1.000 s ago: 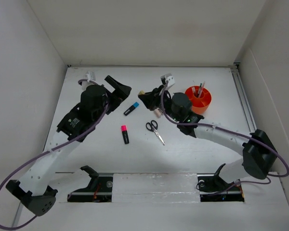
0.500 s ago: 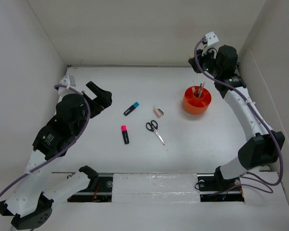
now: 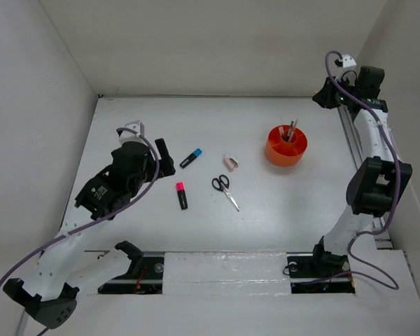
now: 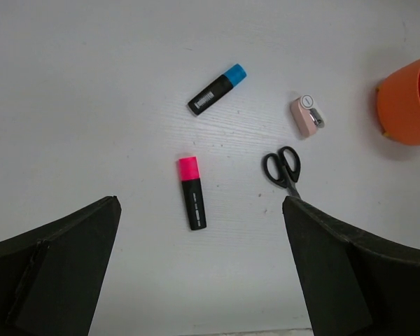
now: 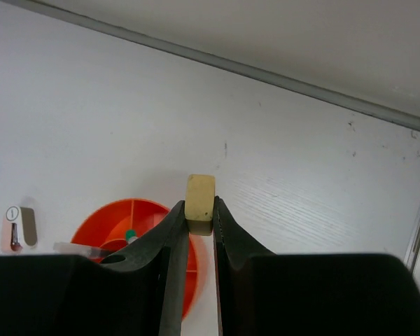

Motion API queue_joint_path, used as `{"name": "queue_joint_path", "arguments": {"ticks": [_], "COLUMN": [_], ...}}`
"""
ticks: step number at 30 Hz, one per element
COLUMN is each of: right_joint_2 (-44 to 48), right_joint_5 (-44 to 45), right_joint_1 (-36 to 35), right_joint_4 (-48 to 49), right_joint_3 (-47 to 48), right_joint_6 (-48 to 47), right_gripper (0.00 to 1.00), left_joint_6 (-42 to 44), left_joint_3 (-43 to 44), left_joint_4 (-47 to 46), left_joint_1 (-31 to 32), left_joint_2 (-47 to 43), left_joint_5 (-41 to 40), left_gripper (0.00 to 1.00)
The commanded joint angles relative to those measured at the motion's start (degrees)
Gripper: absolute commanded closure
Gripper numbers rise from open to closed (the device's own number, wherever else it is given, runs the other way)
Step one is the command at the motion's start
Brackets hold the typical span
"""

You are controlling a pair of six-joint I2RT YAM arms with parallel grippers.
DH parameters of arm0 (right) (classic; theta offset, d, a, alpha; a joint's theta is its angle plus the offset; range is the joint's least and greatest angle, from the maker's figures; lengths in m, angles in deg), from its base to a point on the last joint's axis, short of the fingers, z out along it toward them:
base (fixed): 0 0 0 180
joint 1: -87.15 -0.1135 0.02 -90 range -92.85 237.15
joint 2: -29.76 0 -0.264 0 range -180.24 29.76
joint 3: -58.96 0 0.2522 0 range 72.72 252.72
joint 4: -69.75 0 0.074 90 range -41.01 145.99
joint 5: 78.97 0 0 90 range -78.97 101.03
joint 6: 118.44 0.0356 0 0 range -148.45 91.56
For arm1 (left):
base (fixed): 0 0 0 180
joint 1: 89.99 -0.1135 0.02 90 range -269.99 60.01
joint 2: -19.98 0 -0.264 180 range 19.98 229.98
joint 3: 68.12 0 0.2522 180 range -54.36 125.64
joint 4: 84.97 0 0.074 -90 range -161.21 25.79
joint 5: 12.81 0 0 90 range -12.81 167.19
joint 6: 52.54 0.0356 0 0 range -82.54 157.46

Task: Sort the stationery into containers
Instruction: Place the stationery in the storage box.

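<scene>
White table (image 3: 280,203), upper right: cream eraser (image 5: 200,194) clamped in right gripper (image 5: 200,211), swung past orange tub (image 3: 287,157), undropped; left gripper (image 3: 162,157) spread wide, nearing pink-and-black highlighter (image 4: 192,192).

And here we are in a robot lab test cell: a bare white tabletop (image 3: 287,210) boxed in by plain white panels (image 3: 217,49) at three edges, cable-trailing left arm (image 3: 122,180) and right arm (image 3: 373,185) bolted along the near edge.
</scene>
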Motion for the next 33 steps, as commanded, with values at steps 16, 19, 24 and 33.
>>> {"name": "queue_joint_path", "arguments": {"ticks": [16,19,24,33], "right_joint_2": [-4.8,-6.03,-6.03,-1.38], "right_joint_5": [-8.02,-9.53,-8.76,-0.58], "right_joint_1": [1.65,1.65,1.13,-0.81], "right_joint_4": [11.41,10.8,11.94,12.03], "right_joint_3": [-7.84,-7.84,-10.9,-15.83], "right_joint_6": [6.47,7.18,7.97,9.28], "right_gripper": [1.0,1.0,1.0,1.0], "left_joint_6": [4.25,4.25,4.25,4.25], "left_joint_3": [-8.74,-9.26,-9.27,-9.27], "left_joint_4": [-11.0,-11.53,-11.53,-11.53], "left_joint_1": [-0.01,-0.01,-0.01,-0.01], "left_joint_2": [-5.06,-5.77,-5.77,-6.82], "left_joint_5": [4.28,4.28,4.28,4.81], "left_gripper": [0.0,0.0,0.0,0.0]}}
